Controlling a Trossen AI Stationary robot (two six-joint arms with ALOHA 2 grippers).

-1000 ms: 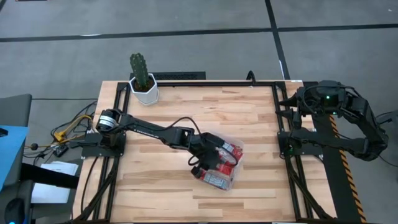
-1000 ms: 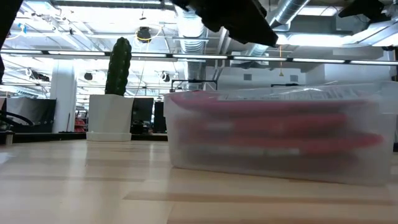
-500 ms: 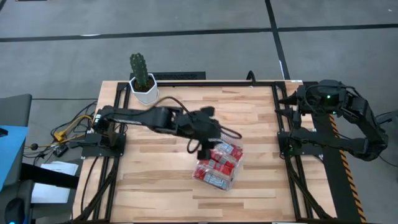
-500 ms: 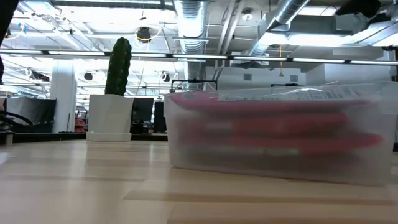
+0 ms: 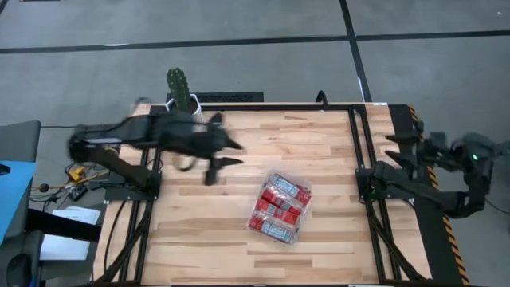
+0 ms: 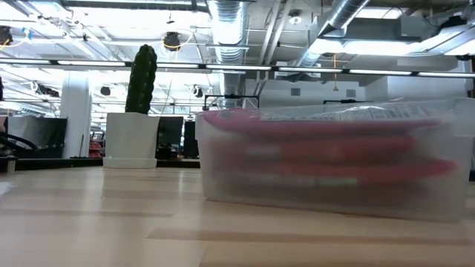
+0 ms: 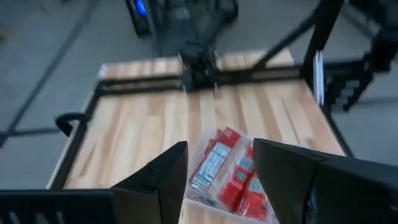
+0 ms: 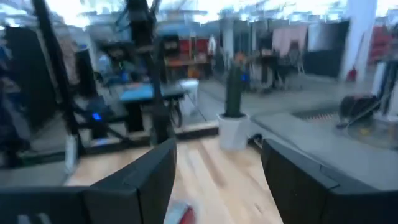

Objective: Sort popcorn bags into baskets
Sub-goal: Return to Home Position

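A clear shallow basket (image 5: 279,207) stands on the wooden table, right of its middle. Several red popcorn bags (image 5: 280,203) lie stacked inside it, and through its wall they show as red layers (image 6: 326,144). My left gripper (image 5: 223,158) hangs high over the table's far left part, well clear of the basket. It is open and holds nothing, and its wrist view looks down on the bags (image 7: 227,171). My right gripper (image 5: 398,150) is open and has nothing in it, raised at the table's right edge.
A white hexagonal pot with a cactus (image 5: 182,100) stands at the table's far left corner, close behind my left arm. Black frame rails (image 5: 362,199) run along the table's left and right sides. Bare wood lies all around the basket.
My left gripper has risen from over the basket and drawn back toward the table's far left, tipping up from steeply downward to a moderate downward slant. The basket and its bags have stayed put. My right arm has swung at the table's right edge.
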